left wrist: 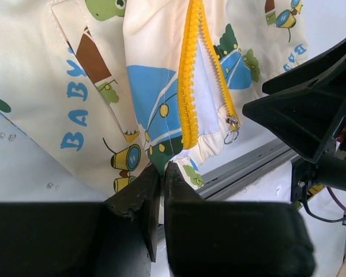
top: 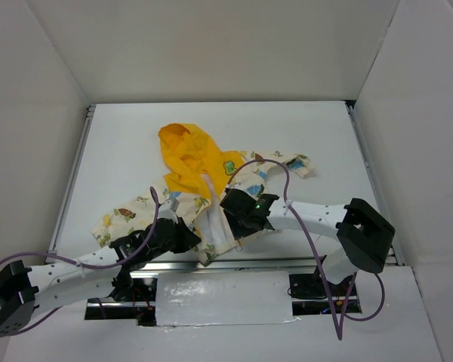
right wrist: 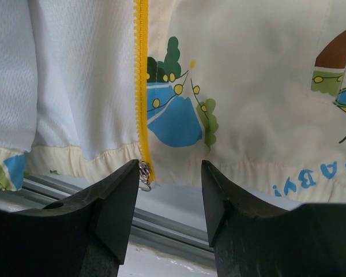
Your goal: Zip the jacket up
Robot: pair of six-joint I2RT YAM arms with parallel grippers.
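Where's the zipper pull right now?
The zipper pull is at the bottom hem of the jacket, at the lower end of the yellow zipper. In the right wrist view it sits beside the image-left finger of the open right gripper.

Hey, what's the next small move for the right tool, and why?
Probably nudge the right tool sideways so the zipper pull sits centred between its open fingers, before closing. The pull hangs at the jacket hem right beside one finger, ungripped, while the left tool pinches the hem nearby.
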